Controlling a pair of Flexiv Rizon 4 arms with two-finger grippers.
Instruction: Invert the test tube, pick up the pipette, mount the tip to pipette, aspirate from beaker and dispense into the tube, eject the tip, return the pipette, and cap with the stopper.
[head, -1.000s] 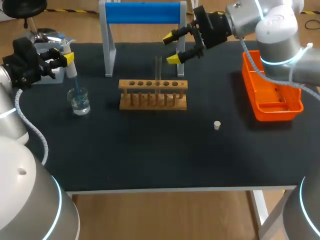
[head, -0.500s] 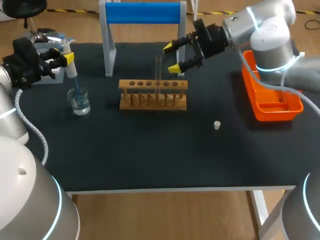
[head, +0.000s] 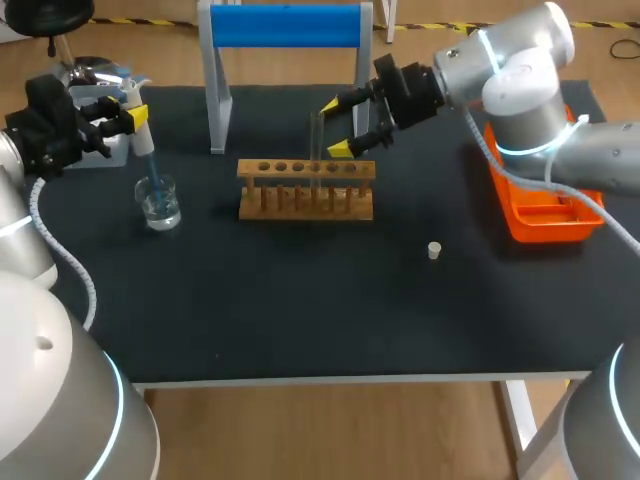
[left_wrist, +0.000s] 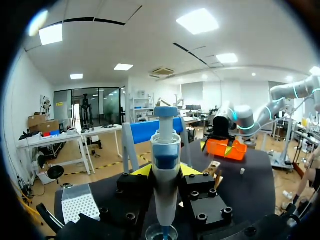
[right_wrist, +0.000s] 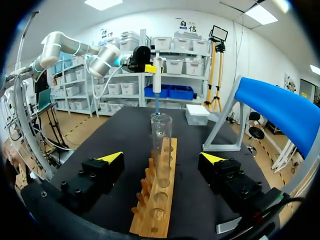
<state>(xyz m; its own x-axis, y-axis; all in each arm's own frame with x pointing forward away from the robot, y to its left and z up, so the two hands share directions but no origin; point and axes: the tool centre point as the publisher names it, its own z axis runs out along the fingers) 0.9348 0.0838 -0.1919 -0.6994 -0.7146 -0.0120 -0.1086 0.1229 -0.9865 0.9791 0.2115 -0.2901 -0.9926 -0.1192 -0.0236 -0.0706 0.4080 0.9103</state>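
My left gripper (head: 137, 116) is shut on the white and blue pipette (head: 143, 140), held upright at the table's left. The pipette's tip dips into the glass beaker (head: 159, 203). From the left wrist, the pipette (left_wrist: 165, 172) stands between the yellow fingertips, over the beaker (left_wrist: 162, 233). A clear test tube (head: 318, 140) stands upright in the wooden rack (head: 305, 190). My right gripper (head: 335, 127) is open just right of the tube. Its wrist view shows the tube (right_wrist: 161, 142) ahead, midway between the spread fingers (right_wrist: 111, 158), untouched. The small white stopper (head: 434, 250) lies on the mat.
A blue-topped stand (head: 285, 26) rises behind the rack. An orange bin (head: 545, 200) sits at the right edge, under my right arm. The tip box (head: 100, 140) is behind my left gripper. Bare black mat lies in front of the rack.
My right gripper has moved down and slightly left, closing in on the test tube with its fingers still spread. The left arm and pipette have not moved.
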